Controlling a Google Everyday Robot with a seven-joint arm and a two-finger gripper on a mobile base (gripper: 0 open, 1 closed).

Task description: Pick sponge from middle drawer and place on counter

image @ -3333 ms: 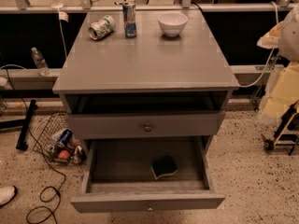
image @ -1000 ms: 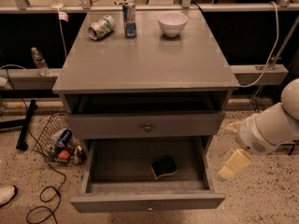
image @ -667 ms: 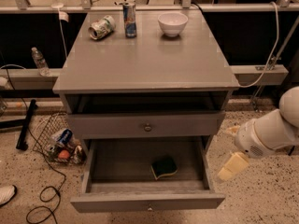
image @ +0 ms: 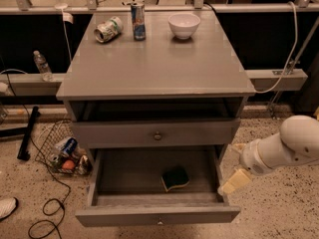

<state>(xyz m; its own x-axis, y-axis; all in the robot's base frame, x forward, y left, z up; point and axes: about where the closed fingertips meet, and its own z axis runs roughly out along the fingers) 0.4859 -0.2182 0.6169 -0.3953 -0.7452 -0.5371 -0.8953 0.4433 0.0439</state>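
Note:
The sponge (image: 175,179), dark green on top with a yellow edge, lies flat in the right half of the middle drawer (image: 106,206), which is pulled out wide. The drawer's front panel faces me at the bottom. The counter (image: 159,68) is the grey top of the cabinet above it. My gripper (image: 236,164) is at the right of the open drawer, just outside its right wall and level with it. Its cream fingers (image: 234,182) are spread apart and hold nothing. The white arm (image: 291,146) reaches in from the right edge.
On the back of the counter stand a white bowl (image: 184,25), an upright can (image: 138,21) and a can lying on its side (image: 108,30). A closed knobbed drawer front (image: 157,133) sits above the open drawer. A wire basket (image: 62,156) and cables lie on the floor at left.
The arm has come in from the upper right edge and has lowered beside the open drawer, moving slightly left over the last second. The sponge has not moved.

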